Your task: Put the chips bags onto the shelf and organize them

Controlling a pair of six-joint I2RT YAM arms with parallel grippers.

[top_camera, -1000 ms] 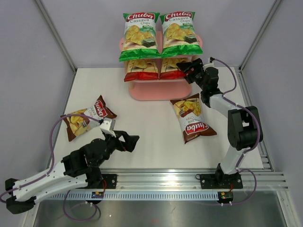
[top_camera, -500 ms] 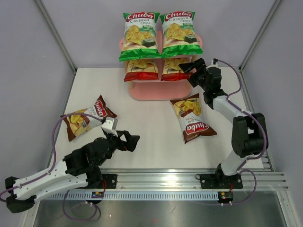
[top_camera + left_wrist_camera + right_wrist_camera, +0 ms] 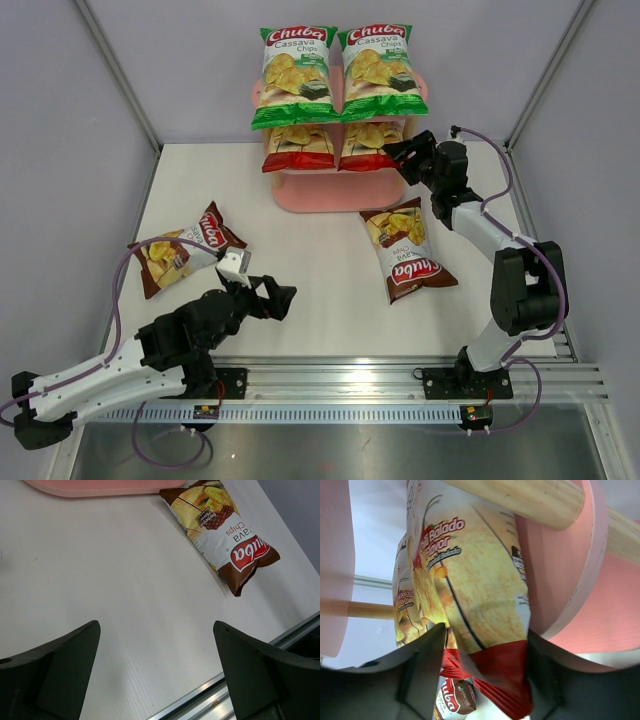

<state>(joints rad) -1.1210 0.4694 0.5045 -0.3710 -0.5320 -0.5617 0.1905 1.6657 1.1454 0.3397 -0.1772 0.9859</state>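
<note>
The pink shelf (image 3: pixel 335 190) stands at the back, with two green chips bags (image 3: pixel 297 75) (image 3: pixel 380 70) on its top board. Two red bags (image 3: pixel 300 145) (image 3: pixel 365 143) lie on the middle board. One dark brown bag (image 3: pixel 185 250) lies on the table at left, another (image 3: pixel 405 250) right of centre. My right gripper (image 3: pixel 400 152) is at the shelf's right side, and its jaws press both sides of the right red bag's (image 3: pixel 480 595) bottom end. My left gripper (image 3: pixel 270 298) hovers open and empty over the table front; its wrist view shows the right brown bag (image 3: pixel 220 530).
A wooden upright (image 3: pixel 520 497) and a pink board's edge (image 3: pixel 580 580) sit close beside my right gripper (image 3: pixel 485 630). Grey walls enclose the table on three sides. A metal rail (image 3: pixel 380 375) runs along the front edge, just under my left gripper (image 3: pixel 156 625).
My right gripper closed in on the right red bag's end while its elbow swung right. The left arm barely moved and stays open.
</note>
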